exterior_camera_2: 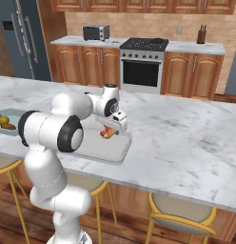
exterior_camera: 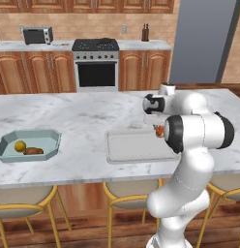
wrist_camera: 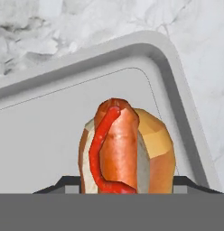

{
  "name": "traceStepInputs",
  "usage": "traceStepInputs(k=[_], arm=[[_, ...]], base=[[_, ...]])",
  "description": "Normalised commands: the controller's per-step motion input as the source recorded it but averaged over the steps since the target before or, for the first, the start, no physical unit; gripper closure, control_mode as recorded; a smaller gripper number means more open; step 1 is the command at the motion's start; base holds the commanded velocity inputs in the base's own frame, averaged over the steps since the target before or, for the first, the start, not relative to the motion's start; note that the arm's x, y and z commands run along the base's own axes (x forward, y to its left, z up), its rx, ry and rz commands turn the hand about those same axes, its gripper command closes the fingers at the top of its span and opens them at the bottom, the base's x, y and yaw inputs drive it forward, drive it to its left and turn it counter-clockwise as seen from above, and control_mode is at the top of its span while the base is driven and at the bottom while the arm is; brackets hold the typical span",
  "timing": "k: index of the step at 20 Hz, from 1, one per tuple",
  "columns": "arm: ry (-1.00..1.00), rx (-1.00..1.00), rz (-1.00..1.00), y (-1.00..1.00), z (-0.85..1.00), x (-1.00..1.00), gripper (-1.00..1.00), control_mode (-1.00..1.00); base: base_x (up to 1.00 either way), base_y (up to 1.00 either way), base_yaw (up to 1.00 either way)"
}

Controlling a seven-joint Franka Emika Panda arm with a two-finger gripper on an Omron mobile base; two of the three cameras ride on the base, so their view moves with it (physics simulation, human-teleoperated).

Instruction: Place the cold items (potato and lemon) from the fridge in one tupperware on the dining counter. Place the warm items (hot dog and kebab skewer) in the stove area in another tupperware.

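Hot dog [wrist_camera: 120, 149] sits pinched in the claw [exterior_camera_2: 110, 134], a tan bun around an orange-brown sausage with a red squiggle of sauce along its top. The hand view shows it up close, hanging over the corner of the grey rectangular tupperware [wrist_camera: 46, 131], whose rounded rim curves past it. From the right base view the claw hovers just above that tupperware's far right end on the marble dining counter [exterior_camera_2: 186, 133]. The left base view takes in a second tupperware [exterior_camera: 30, 145], pale blue and eight-sided, well apart to the left, holding the lemon [exterior_camera: 20, 146] beside the brown potato [exterior_camera: 34, 151].
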Motion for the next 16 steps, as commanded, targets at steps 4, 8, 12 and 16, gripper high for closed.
traceStepInputs(k=[4, 8, 12, 16], arm=[[0.00, 0.00, 0.12, 0.00, -0.53, -0.02, 1.00, -1.00], [0.01, -0.02, 0.10, 0.00, -0.52, -0.15, 1.00, -1.00], [0.04, -0.03, 0.12, 0.00, -0.53, 0.00, 1.00, -1.00], [0.00, -0.04, 0.12, 0.00, -0.45, 0.00, 1.00, -1.00]], base=[[0.00, 0.00, 0.00], [0.00, 0.00, 0.00], [0.00, 0.00, 0.00], [0.00, 0.00, 0.00]])
